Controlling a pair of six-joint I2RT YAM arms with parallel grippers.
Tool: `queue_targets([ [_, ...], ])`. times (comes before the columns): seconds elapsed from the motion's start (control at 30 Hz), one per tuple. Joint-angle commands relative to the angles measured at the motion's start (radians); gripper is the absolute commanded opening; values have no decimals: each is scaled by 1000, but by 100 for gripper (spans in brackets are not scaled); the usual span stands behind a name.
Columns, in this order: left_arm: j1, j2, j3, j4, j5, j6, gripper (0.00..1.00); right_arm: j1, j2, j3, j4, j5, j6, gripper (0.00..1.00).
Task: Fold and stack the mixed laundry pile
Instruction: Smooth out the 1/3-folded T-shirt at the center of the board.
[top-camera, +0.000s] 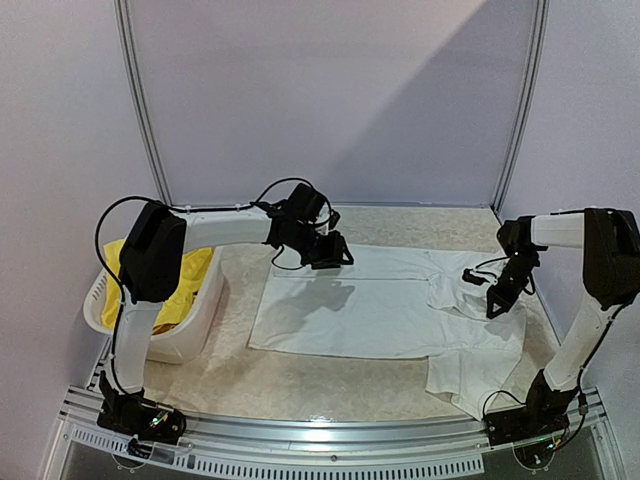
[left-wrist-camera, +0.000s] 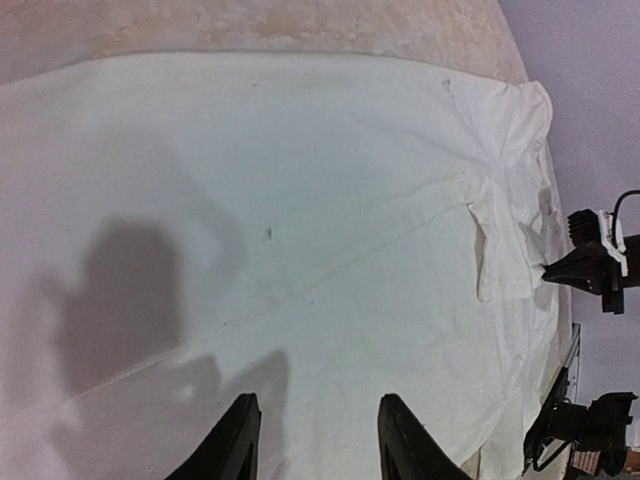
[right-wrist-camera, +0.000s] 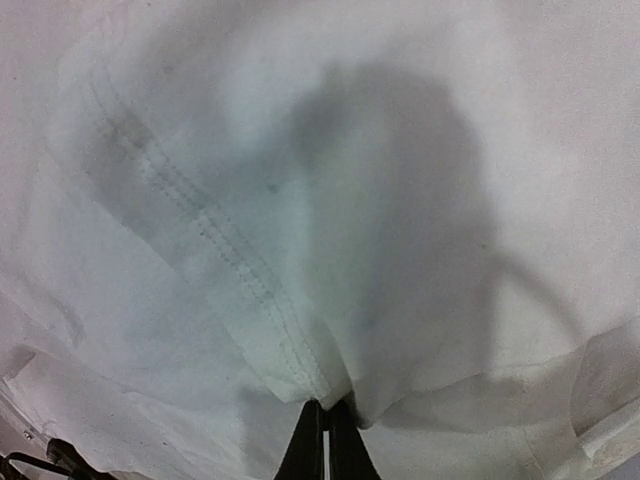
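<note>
The white T-shirt (top-camera: 380, 310) lies spread flat on the table, one sleeve folded in at the right. My right gripper (top-camera: 493, 308) is shut on that sleeve's stitched hem (right-wrist-camera: 230, 260). In the right wrist view the cloth bunches at the closed fingertips of the right gripper (right-wrist-camera: 327, 403). My left gripper (top-camera: 335, 255) hovers over the shirt's far left part, open, with only flat cloth (left-wrist-camera: 300, 200) showing below the left gripper (left-wrist-camera: 317, 400). The left wrist view also shows the right gripper (left-wrist-camera: 545, 270) at the sleeve (left-wrist-camera: 505, 240). Yellow shorts (top-camera: 190, 280) lie in the basket.
A white slotted basket (top-camera: 100, 305) stands at the left edge of the table, beside the left arm. Metal frame posts (top-camera: 140, 100) rise at both back corners. The table's front rail (top-camera: 330, 435) runs between the two arm bases.
</note>
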Motion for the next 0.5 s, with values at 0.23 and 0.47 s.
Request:
queue_targets([
  [0.23, 10, -22, -46, 28, 26, -2, 41, 35, -120, 27, -117, -44, 15, 0],
  [0.47, 14, -34, -62, 37, 30, -1, 41, 41, -136, 51, -189, -87, 21, 0],
])
